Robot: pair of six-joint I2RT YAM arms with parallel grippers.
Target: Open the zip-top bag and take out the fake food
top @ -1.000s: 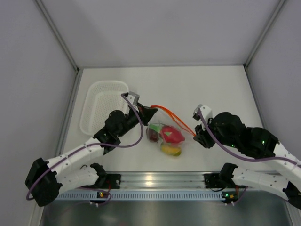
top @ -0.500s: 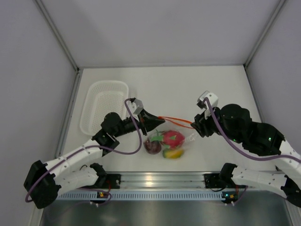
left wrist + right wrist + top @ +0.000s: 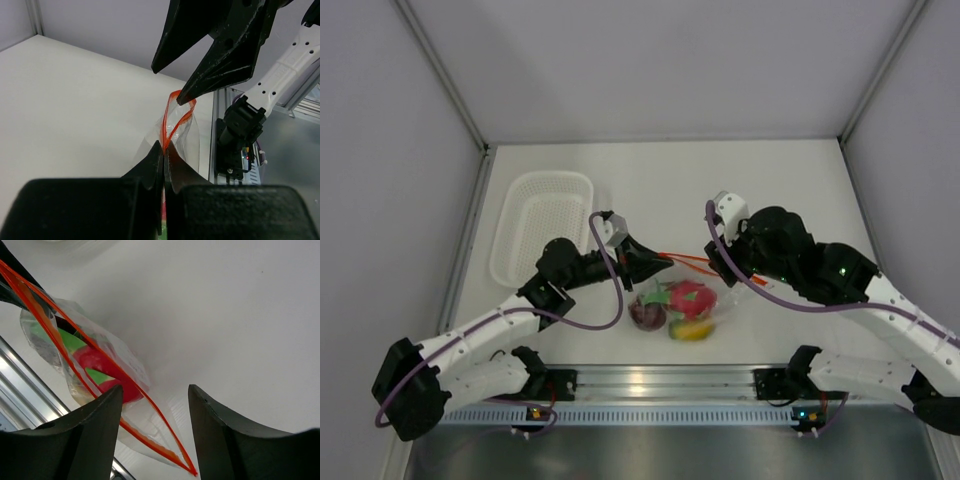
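left gripper point(image 3: 163, 146) is clamped tight on the zip strip point(image 3: 166, 112), at the bag's 11 o'clock corner in the top view. i can't tell if it has one lip or both. the bag point(image 3: 718, 303) hangs in the air toward 6 o'clock, with all three fruits point(image 3: 688, 297) inside. its mouth is parted a little and the strip bows into a narrow loop. right gripper point(image 3: 165, 87) is spread wide, holding nothing, and hangs just over the loop's far end at the bag's 1 o'clock. my read: the step is getting the right gripper onto one lip. i'd come down so a single orange lip goes between the jaws. take both and i just pinch it closed. then i'd pull toward 3 o'clock, with the left holding firm at 9, slow and level so the crinkly film doesn't slip. basket point(image 3: 542, 225) is at 10 o'clock, well apart.
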